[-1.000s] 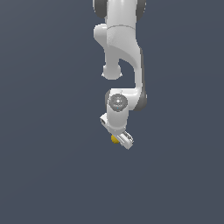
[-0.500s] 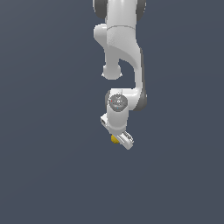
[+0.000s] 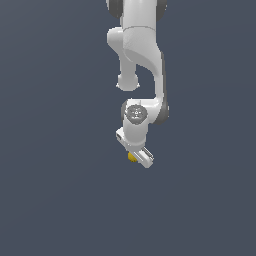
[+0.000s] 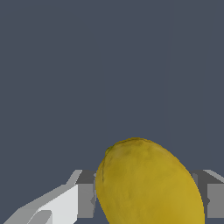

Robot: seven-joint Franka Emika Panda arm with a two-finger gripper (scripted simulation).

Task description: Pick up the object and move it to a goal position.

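The object (image 4: 148,183) is a smooth mustard-yellow, egg-shaped ball that fills the space between my two grey fingers (image 4: 86,199) in the wrist view. My gripper (image 4: 146,197) is shut on it, one finger against each side. In the exterior view only a small yellow sliver of the object (image 3: 132,157) shows at the lower edge of the white hand, where my gripper (image 3: 137,158) points down from the arm. The fingertips themselves are hidden there behind the hand.
The white arm (image 3: 142,60) comes down from the top of the exterior view. Behind everything is a plain dark grey-blue surface (image 3: 60,200) with no other objects or edges in sight.
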